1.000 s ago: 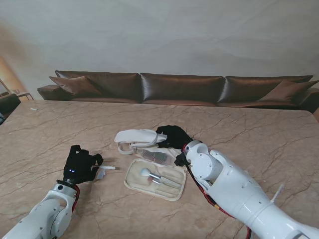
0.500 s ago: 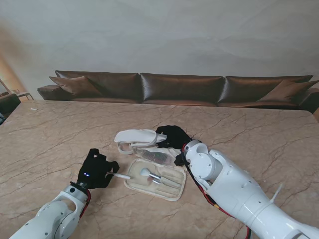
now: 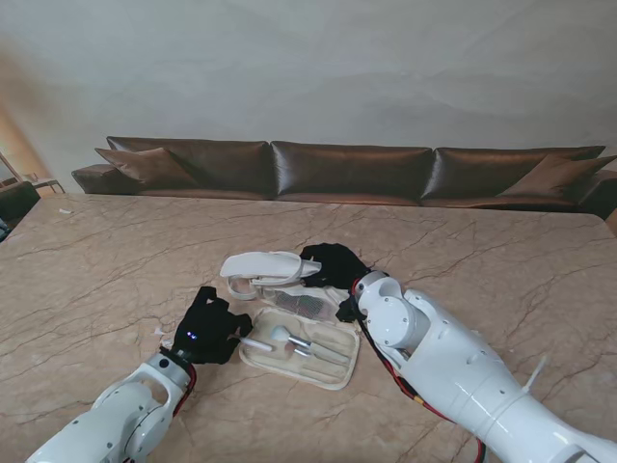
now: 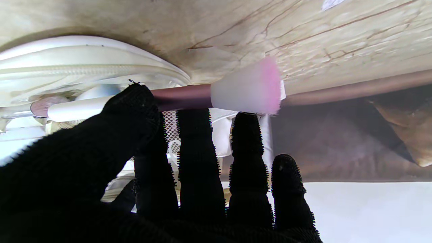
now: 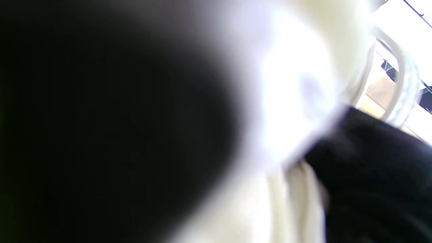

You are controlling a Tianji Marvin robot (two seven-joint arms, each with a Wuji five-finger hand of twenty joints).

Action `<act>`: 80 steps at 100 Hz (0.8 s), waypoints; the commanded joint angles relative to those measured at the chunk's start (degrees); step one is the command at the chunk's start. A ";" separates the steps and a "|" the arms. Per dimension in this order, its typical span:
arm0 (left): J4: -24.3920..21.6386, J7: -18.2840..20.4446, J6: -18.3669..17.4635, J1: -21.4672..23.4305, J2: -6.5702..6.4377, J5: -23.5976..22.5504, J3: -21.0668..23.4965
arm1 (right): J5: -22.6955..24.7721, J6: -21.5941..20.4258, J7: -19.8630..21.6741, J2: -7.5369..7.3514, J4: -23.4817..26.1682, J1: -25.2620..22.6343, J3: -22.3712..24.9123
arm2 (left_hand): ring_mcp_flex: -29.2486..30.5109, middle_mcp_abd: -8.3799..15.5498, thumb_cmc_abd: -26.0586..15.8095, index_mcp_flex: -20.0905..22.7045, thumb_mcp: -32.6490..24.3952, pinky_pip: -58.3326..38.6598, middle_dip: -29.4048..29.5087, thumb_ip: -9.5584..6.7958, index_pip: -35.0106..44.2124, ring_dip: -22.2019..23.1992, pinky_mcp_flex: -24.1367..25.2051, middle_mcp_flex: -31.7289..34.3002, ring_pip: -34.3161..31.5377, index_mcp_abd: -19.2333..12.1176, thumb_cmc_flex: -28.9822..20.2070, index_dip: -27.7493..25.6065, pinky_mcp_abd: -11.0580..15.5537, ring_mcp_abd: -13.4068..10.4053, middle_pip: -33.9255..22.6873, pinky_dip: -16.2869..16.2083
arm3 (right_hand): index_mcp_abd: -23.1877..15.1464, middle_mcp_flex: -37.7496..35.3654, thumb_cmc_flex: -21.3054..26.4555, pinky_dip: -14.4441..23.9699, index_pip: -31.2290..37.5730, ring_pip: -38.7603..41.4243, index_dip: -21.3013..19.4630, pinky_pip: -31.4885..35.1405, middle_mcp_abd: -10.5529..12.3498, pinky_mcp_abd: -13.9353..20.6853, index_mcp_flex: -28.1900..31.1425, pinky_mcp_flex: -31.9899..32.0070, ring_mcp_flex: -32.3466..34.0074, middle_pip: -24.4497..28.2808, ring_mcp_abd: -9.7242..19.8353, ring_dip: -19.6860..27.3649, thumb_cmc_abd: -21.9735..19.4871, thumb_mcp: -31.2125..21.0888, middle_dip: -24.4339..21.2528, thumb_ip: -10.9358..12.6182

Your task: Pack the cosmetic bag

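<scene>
Left robot hand (image 3: 210, 328) pinches a white-handled, pink-tipped makeup brush (image 4: 216, 98) beside the open cream fabric cosmetics bag (image 3: 301, 349) on the marble counter (image 3: 116, 260). Right robot hand (image 3: 333, 262) grips the bag's flap. We judge the shallow pinch may let it roll outside.

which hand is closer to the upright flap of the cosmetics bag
Right. The right hand rests against the raised flap at its right end, seemingly holding it. The left hand, gripping a makeup brush, sits nearer to me beside the bag's open tray.

Open cream cosmetics bag (image 3: 333, 371), brushes (image 3: 307, 344) inside
</scene>
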State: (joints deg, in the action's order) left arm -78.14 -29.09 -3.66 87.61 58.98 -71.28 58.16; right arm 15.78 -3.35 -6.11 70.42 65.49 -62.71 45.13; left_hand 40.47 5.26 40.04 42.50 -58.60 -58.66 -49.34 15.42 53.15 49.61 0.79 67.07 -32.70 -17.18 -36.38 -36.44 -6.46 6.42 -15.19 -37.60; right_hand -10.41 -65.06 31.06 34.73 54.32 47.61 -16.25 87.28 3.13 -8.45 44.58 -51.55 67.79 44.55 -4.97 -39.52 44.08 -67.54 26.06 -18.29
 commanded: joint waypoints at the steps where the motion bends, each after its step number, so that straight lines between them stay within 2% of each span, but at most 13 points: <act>1: 0.00 0.56 -0.05 -0.03 0.31 -0.06 -0.47 | -0.12 0.02 0.50 0.65 0.46 -0.74 -0.54 | 1.17 0.74 -1.32 3.44 -3.36 -1.20 -1.20 -1.27 4.46 0.90 0.45 3.07 -0.79 -3.41 -3.28 -2.77 0.20 0.38 -2.12 -0.20 | -7.59 -2.24 4.48 -0.25 4.76 3.93 0.31 3.27 1.35 0.85 1.69 -2.57 5.05 1.37 2.82 -0.56 -3.27 -3.13 -0.26 0.86; 30: 0.77 0.81 -0.40 -1.25 -0.08 -0.59 -3.53 | -0.08 0.01 0.53 0.61 0.59 -0.79 -0.48 | 1.40 0.89 -1.06 3.45 -3.88 -1.14 -1.16 -1.32 4.50 1.16 0.44 3.19 -0.99 -3.38 -2.96 -2.68 0.20 0.35 -2.18 -0.32 | -7.55 -2.22 4.52 -0.25 4.79 3.93 0.30 3.29 1.32 0.78 1.76 -2.54 5.02 1.37 2.76 -0.55 -3.30 -3.17 -0.27 0.86; 80: 1.37 0.37 0.67 -2.49 0.18 0.56 -8.19 | -0.14 -0.02 0.31 0.72 0.51 -0.87 -0.67 | 2.27 0.48 -0.55 3.87 -4.46 -1.42 -0.78 -1.48 4.62 1.62 -0.15 3.71 -1.57 -2.68 -2.78 -1.77 -0.07 0.92 -2.19 -0.82 | -7.45 -2.18 4.46 -0.23 4.77 4.07 0.30 3.38 1.17 0.86 1.76 -2.65 5.11 1.42 2.74 -0.59 -3.27 -3.21 -0.28 0.83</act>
State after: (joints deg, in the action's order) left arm -76.97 -28.76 -3.16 84.64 58.69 -71.05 50.52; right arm 15.81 -3.29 -6.16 70.41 65.64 -62.76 45.03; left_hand 41.37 5.14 40.08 42.51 -59.36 -58.66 -49.41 15.42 53.15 50.30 0.56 67.53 -33.31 -16.73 -36.38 -36.60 -6.47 6.49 -15.19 -37.59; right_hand -10.41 -65.06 31.06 34.70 54.34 47.61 -16.25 87.28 3.13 -8.45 44.58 -51.55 67.79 44.55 -4.97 -39.52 44.08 -67.54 26.06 -18.29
